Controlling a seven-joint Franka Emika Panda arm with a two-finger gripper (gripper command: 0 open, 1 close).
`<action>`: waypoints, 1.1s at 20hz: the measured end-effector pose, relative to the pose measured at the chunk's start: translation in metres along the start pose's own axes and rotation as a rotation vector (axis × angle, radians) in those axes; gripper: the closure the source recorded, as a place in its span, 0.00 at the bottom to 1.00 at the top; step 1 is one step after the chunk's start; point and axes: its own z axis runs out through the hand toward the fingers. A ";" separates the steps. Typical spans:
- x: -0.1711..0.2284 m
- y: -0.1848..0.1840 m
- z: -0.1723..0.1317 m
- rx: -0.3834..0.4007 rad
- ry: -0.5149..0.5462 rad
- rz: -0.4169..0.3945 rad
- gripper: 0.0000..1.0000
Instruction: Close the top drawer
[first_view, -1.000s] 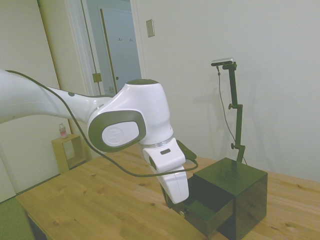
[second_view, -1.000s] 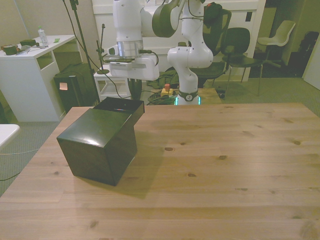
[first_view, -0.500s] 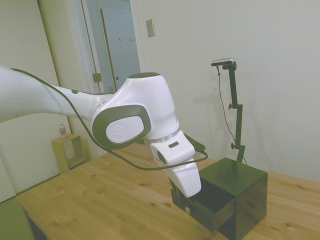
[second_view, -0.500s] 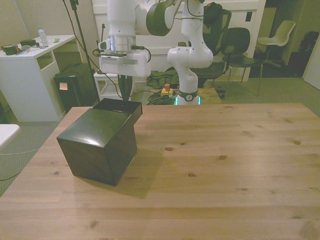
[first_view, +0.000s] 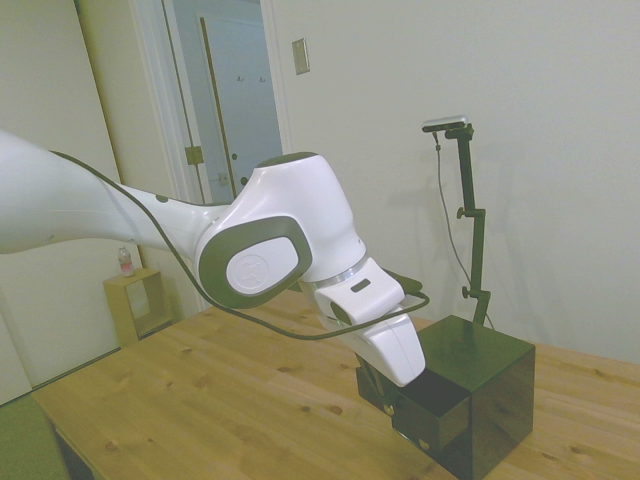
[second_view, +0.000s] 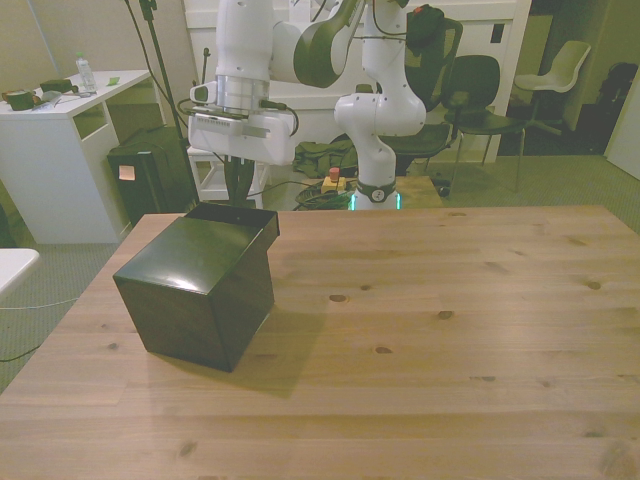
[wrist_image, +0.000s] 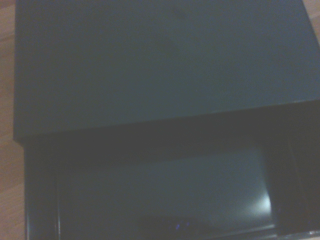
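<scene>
The black cube cabinet (first_view: 478, 395) (second_view: 195, 290) stands on the wooden table. Its top drawer (first_view: 400, 392) (second_view: 232, 213) sticks out a short way toward the robot. In the wrist view the cabinet's top (wrist_image: 160, 65) fills the upper part, and the drawer's dark inside (wrist_image: 160, 190) shows below its edge. My gripper (second_view: 238, 192) is down at the drawer's front, with its dark fingers together and nothing between them. In the side view the white hand (first_view: 388, 345) hides only part of the fingers and of the drawer's front. A small brass knob (first_view: 424, 443) shows on a lower drawer.
The wooden table (second_view: 420, 330) stretches wide toward the front view's right. Off the table stand a white desk (second_view: 60, 130) at the front view's left and dark chairs (second_view: 470, 90) behind the robot's base. A small wooden shelf (first_view: 140, 300) stands by the door in the side view.
The arm has moved toward the cabinet and the top drawer has slid in with it, from far out to a short way out.
</scene>
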 end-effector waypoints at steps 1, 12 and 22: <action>0.002 -0.002 0.001 0.002 0.006 -0.001 1.00; 0.027 -0.024 0.011 -0.006 0.038 -0.007 1.00; 0.042 -0.034 0.017 -0.014 0.052 -0.002 1.00</action>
